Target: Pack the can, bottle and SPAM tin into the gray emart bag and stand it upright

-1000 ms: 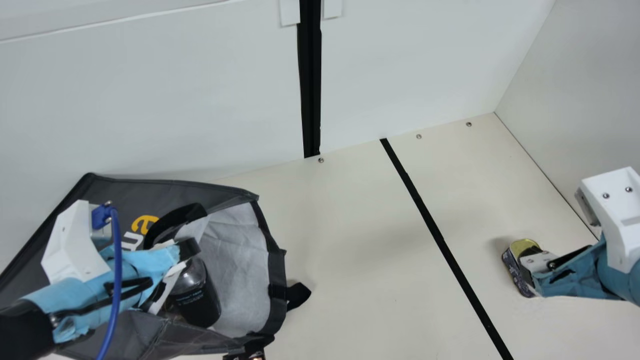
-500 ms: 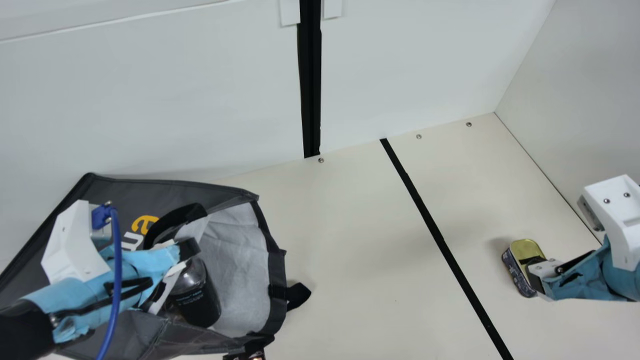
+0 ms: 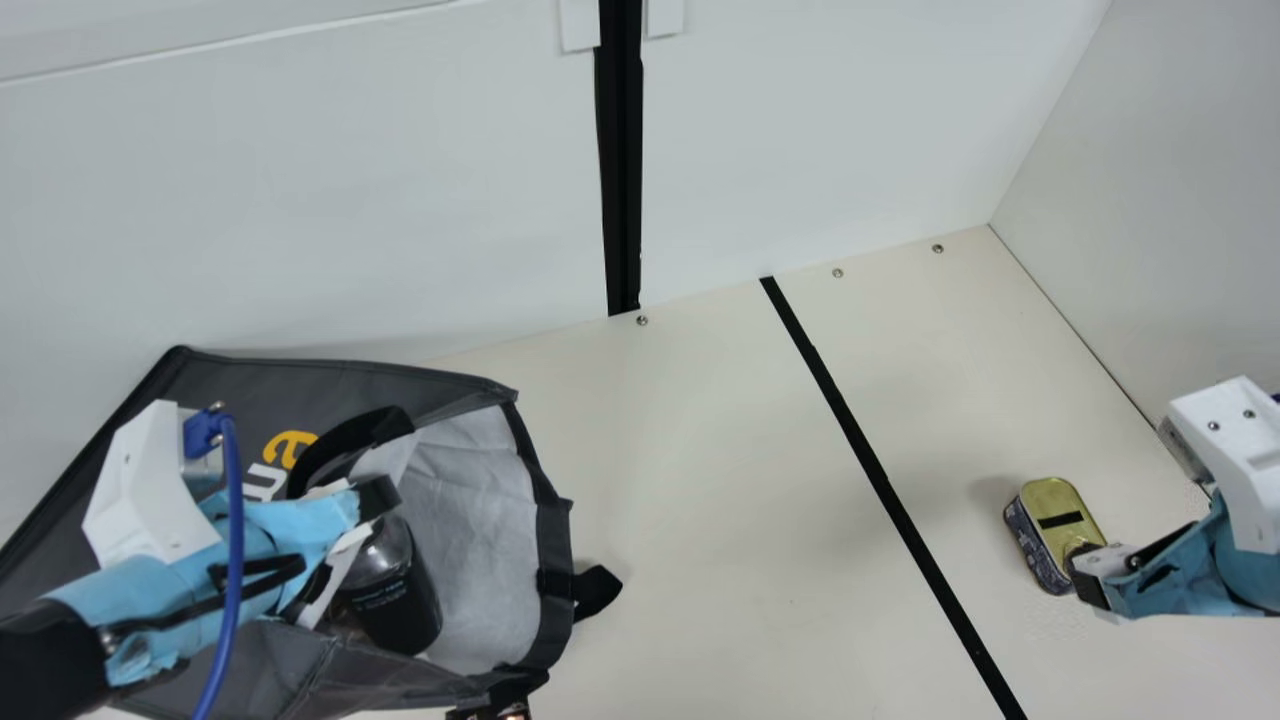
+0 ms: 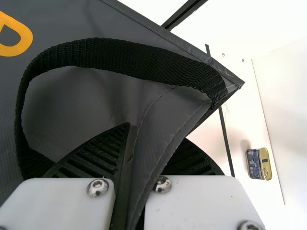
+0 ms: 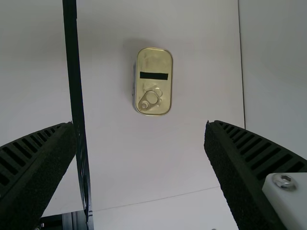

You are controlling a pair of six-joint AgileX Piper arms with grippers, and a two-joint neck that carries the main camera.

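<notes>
"On the bench (image 3: 720, 480), where's the SPAM tin (image 3: 1042, 518)?"

"Lid up, near the right end effector (image 3: 1084, 568), whose fingers stand wide apart."

"And the left end effector (image 3: 374, 498)?"

"Holding the gray emart bag (image 3: 240, 385) by fabric near its mouth. It's lying down, with the dark bottle (image 3: 396, 605) inside."

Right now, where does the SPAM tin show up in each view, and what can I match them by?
Main view: SPAM tin at lower right, between the black strip and side wall.
Left wrist view: past the bag's corner, between strip and wall.
Right wrist view: ahead of the right gripper, between strip and wall.
Shared landmark: the black strip.
</notes>
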